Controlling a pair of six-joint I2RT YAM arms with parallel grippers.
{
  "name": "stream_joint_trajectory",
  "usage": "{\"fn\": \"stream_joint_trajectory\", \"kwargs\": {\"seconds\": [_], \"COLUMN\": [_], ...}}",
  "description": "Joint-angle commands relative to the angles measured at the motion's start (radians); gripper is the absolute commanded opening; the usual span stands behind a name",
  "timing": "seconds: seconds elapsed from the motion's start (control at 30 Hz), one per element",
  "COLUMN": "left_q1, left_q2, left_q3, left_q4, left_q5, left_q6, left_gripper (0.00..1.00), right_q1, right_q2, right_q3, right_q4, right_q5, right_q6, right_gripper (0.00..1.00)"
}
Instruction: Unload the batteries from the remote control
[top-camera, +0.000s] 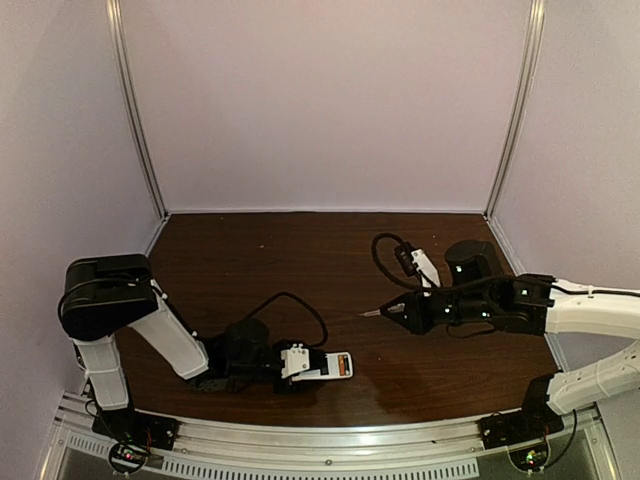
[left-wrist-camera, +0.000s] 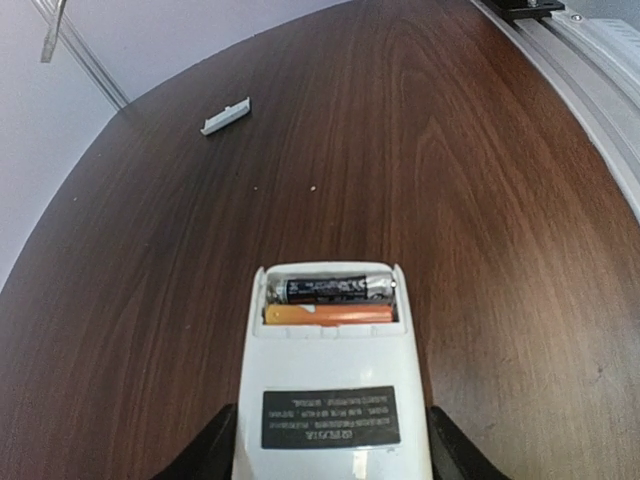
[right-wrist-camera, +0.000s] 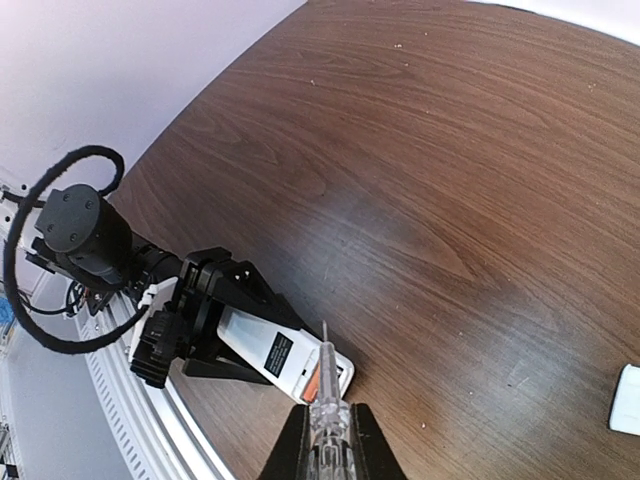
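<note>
The white remote control (left-wrist-camera: 330, 365) lies back-up on the table, its battery bay open at the far end. Two batteries sit in the bay side by side: a dark one (left-wrist-camera: 330, 289) and an orange one (left-wrist-camera: 330, 314). My left gripper (left-wrist-camera: 333, 445) is shut on the remote's near end, with a black finger (left-wrist-camera: 212, 448) on each side. My right gripper (right-wrist-camera: 325, 425) is shut on a clear-handled screwdriver (right-wrist-camera: 325, 395). Its tip points toward the remote (right-wrist-camera: 265, 345) from above, apart from it. From above, the right gripper (top-camera: 400, 312) is to the right of the remote (top-camera: 330, 365).
A small flat white plastic piece (left-wrist-camera: 225, 116) lies loose on the dark wooden table (left-wrist-camera: 450, 150), far from the remote; it also shows at the right wrist view's edge (right-wrist-camera: 628, 398). A metal rail (top-camera: 320, 445) runs along the near edge. Pale walls enclose the table.
</note>
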Motion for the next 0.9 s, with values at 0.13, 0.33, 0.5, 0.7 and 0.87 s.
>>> {"fn": "stream_joint_trajectory", "kwargs": {"seconds": [0.13,0.33,0.5,0.7,0.87], "left_q1": [-0.008,-0.008,-0.008,-0.008,-0.008], "left_q2": [-0.045,-0.071,-0.117,-0.14,-0.116], "left_q3": [0.022,0.066,0.064,0.052,0.053], "left_q4": [0.127,0.071,-0.017,-0.03,-0.007], "left_q5": [-0.262,-0.321,-0.212,-0.139,-0.124], "left_q6": [0.03,0.038,0.12,0.129,0.145], "left_gripper": [0.0,0.0,0.0,0.0,0.0], "right_q1": [-0.004,-0.003,-0.003,-0.001,0.019], "right_q2": [-0.036,-0.021,-0.006,-0.016,-0.025], "right_q3": [0.084,0.124,0.168,0.182,0.195], "right_q4": [-0.077,-0.116,-0.157,-0.167,-0.197], "right_q5": [0.023,0.036,0.054,0.079,0.097], "right_q6": [-0.077,-0.085,-0.104,-0.141,-0.191], "right_gripper": [0.0,0.0,0.0,0.0,0.0]}}
